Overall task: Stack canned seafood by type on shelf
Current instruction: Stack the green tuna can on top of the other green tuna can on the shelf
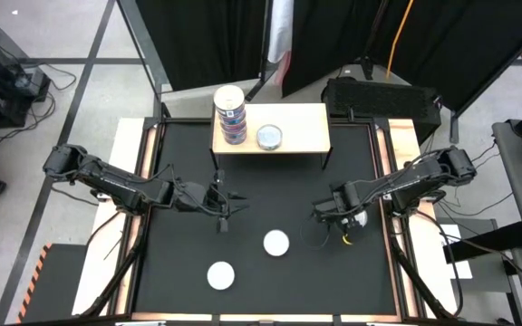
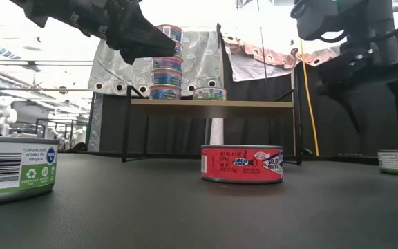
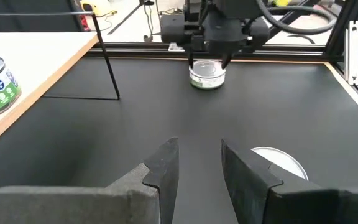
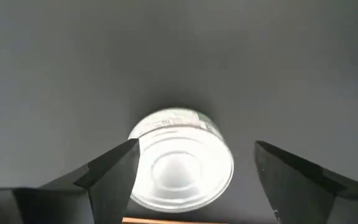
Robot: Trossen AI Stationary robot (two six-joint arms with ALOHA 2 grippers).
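While spread wide, right pincer (image 4: 194, 165) poised over flat round silver-lidded tin (image 4: 180, 167) on black tabletop (image 4: 179, 56), tin between its fingers; left pincer (image 3: 199, 163) empty, slightly parted.

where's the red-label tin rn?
Low view: the red-label tin sits on the black mat, centre, in front of the shelf. High view: mid-table, between the left gripper and right gripper.

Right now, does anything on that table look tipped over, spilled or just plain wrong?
Nothing stands out. The stack of tins on the shelf stands straight, the green tin beside it sits flat, and the loose tins, like the red one, lie upright on the table.
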